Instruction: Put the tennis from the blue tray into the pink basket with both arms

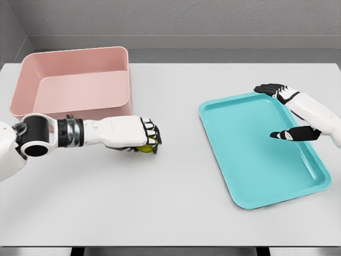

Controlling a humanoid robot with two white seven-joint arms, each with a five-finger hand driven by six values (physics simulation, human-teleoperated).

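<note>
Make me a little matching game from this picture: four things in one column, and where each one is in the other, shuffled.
Things:
1. tennis ball
2. pink basket
3. blue tray
4. right hand

Places:
A. far left of the table
B. above the tray's right side, fingers open
C. flat on the table, right half
D. gripped in the left hand

Pairs: 1-D, 2-A, 3-C, 4-B
</note>
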